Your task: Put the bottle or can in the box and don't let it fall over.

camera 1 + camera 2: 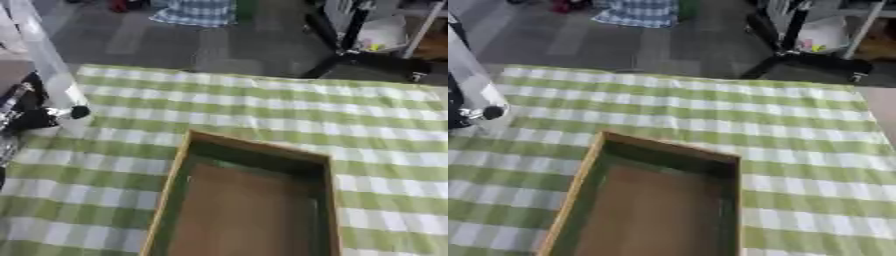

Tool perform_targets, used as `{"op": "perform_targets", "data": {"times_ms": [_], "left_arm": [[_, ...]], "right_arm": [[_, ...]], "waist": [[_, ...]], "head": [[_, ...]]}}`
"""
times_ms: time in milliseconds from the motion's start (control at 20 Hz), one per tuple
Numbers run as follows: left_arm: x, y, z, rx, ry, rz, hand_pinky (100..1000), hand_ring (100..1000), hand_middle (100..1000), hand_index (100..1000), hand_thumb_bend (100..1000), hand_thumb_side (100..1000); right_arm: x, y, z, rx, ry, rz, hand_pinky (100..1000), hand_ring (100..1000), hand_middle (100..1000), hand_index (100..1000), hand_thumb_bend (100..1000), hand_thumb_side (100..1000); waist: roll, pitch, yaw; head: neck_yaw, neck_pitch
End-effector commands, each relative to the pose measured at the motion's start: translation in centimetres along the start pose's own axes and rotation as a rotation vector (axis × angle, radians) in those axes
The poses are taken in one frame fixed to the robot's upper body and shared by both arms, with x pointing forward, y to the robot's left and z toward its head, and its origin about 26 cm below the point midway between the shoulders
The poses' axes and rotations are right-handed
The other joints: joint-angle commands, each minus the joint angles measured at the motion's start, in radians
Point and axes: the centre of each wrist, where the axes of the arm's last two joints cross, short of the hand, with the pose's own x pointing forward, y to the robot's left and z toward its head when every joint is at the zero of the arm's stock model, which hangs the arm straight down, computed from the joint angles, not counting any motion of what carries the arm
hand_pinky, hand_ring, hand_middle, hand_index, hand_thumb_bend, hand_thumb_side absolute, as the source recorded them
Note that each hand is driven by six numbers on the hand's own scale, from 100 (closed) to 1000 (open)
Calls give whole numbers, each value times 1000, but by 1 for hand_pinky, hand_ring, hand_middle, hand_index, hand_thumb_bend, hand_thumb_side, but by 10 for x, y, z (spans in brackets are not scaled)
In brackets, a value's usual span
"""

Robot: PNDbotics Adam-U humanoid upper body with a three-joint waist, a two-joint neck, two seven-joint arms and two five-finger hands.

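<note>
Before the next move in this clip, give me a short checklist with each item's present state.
1. Box open and upright on the cloth: ok.
2. Box floor free of other things: ok for the part in view; its near end is cut off.
3. Bottle in the left hand: not yet, the open hand is at its lower end.
4. Bottle upright: ok, it is standing.
5. Bottle over the box: not ok, it is at the cloth's left edge, apart from the box.
6. Right hand clear of the path: cannot tell, it shows in neither view.
</note>
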Motion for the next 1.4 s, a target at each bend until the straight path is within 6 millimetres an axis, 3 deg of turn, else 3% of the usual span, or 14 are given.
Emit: {"op": "perform_targets", "data": {"times_ms": [50, 500, 800, 1200, 1400], "left_arm": [[13, 14, -5, 30, -34, -23, 991, 1000, 937, 993, 924, 283], [18, 17, -8, 62, -31, -28, 1000, 1000, 911, 979, 927, 257], [16, 17, -10, 107, -8, 9, 1000, 1000, 836, 925, 843, 204], [17, 17, -10, 125, -16, 47, 1000, 1000, 749, 833, 797, 128], [18, 17, -10, 103, -28, 62, 1000, 1000, 679, 784, 698, 100]], "right_arm": [[5, 0, -5, 23, -15, 18, 920, 1000, 1000, 1000, 100, 623], [3, 3, -7, 26, -18, 17, 920, 1000, 1000, 1000, 100, 626], [2, 4, -7, 26, -23, 15, 921, 1000, 1000, 1000, 100, 627], [2, 5, -8, 24, -20, 14, 922, 1000, 1000, 1000, 100, 629], [1, 5, -8, 23, -19, 16, 922, 1000, 1000, 1000, 100, 629]], "waist": [[7, -12, -2], [10, 5, -10], [11, 12, -20], [14, 19, -22], [16, 21, -25]], "head": [[8, -17], [28, -34], [43, -42], [48, -42], [50, -43]]}}
